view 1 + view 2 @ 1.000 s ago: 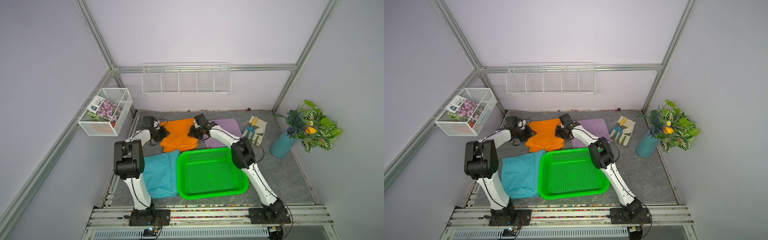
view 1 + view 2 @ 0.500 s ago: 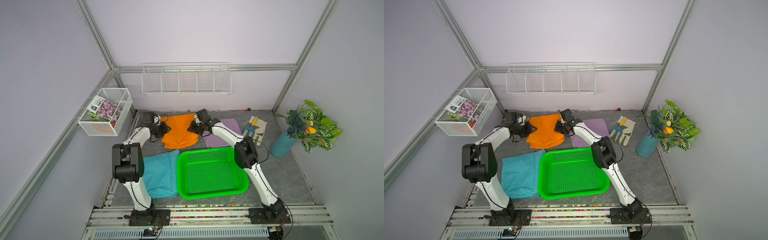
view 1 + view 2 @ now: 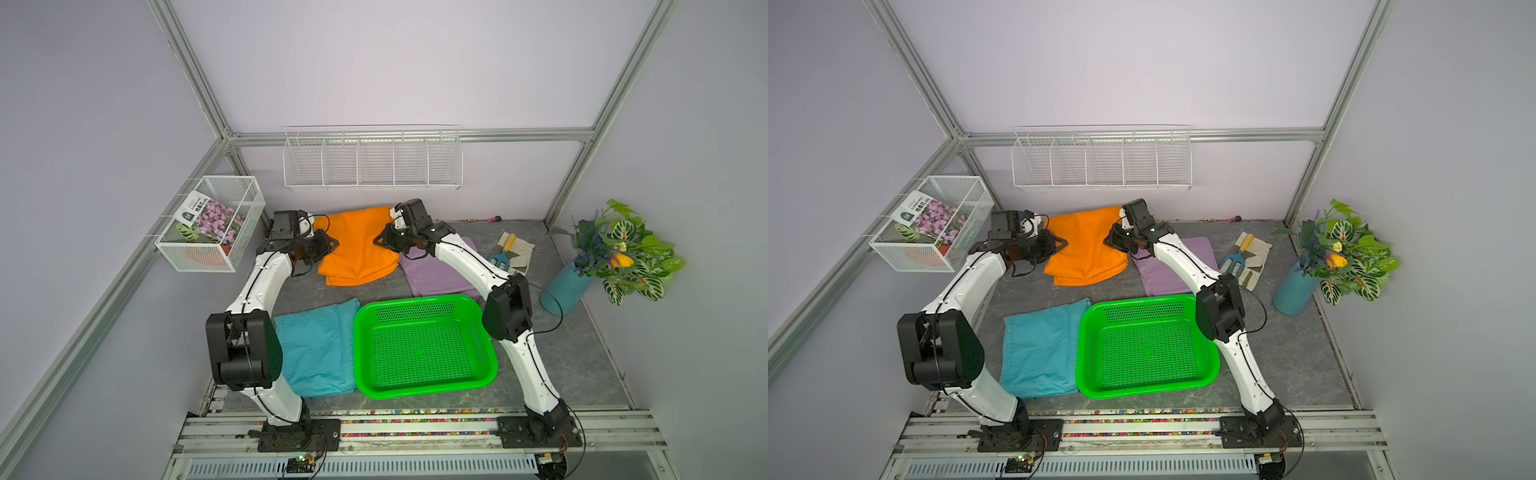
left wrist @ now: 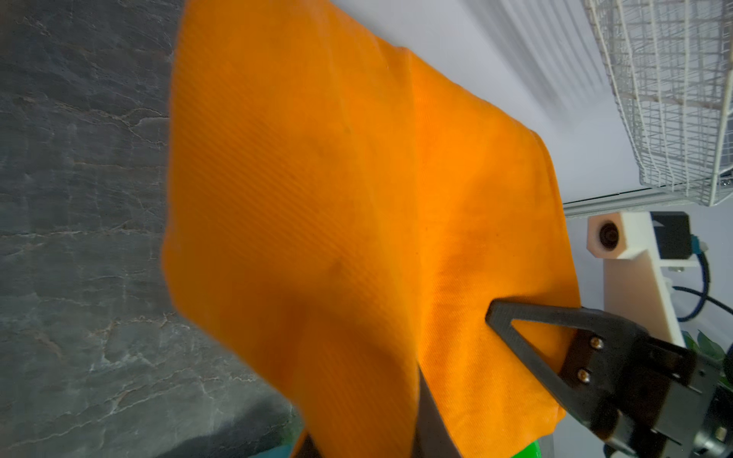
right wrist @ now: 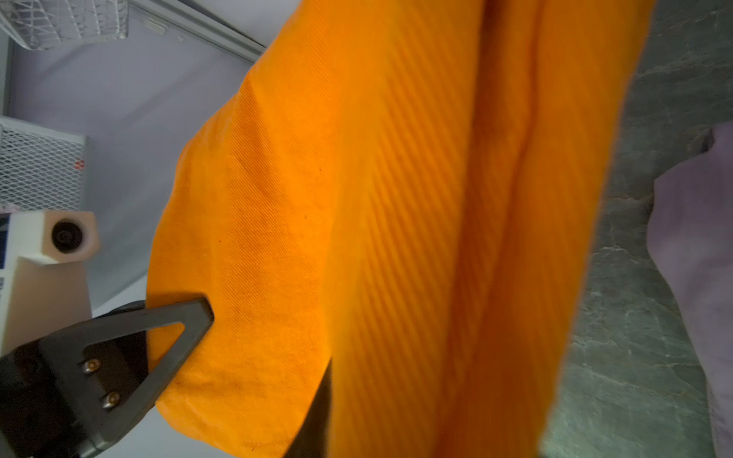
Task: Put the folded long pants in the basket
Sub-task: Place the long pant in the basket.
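Upper middle in a top view, the left end effector and right end effector each clamp an edge of the raised orange pants, the empty green basket sitting lower at centre frame; uneven pulling could, I reckon, undo the fold.

Grey desk bears teal pants by its left edge, green basket beside, lilac pants, gloves, vase; orange pants perhaps touching.
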You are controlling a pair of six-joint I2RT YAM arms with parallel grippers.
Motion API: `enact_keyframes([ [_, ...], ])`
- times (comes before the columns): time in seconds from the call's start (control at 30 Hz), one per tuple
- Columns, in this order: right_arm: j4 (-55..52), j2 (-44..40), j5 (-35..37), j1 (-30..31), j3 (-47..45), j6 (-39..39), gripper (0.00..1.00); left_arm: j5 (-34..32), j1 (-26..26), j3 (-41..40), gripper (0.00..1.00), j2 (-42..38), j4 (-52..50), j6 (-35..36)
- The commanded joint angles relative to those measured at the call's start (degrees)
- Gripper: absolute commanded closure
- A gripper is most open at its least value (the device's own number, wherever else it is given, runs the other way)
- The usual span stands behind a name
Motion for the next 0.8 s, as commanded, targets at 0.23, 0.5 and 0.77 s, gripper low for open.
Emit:
enact_keyframes([
  [0.23, 3.86, -23.64, 0.28, 0.26, -24.44, -6.11, 1.00, -0.34, -8.30, -4.68, 1.00, -10.32, -5.65, 0.72],
  [0.5, -0.10, -41.34, 3.97, 0.48, -44.12, -10.41, 1.00, -5.47, -18.52, -12.75, 1.00, -20.71, -4.19, -3.65],
  [0.77, -2.18, -61.59, 9.75, 1.30, -64.31, -10.56, 1.00, -11.76, -29.89, -22.01, 1.00, -29.21, -2.48, -7.64],
])
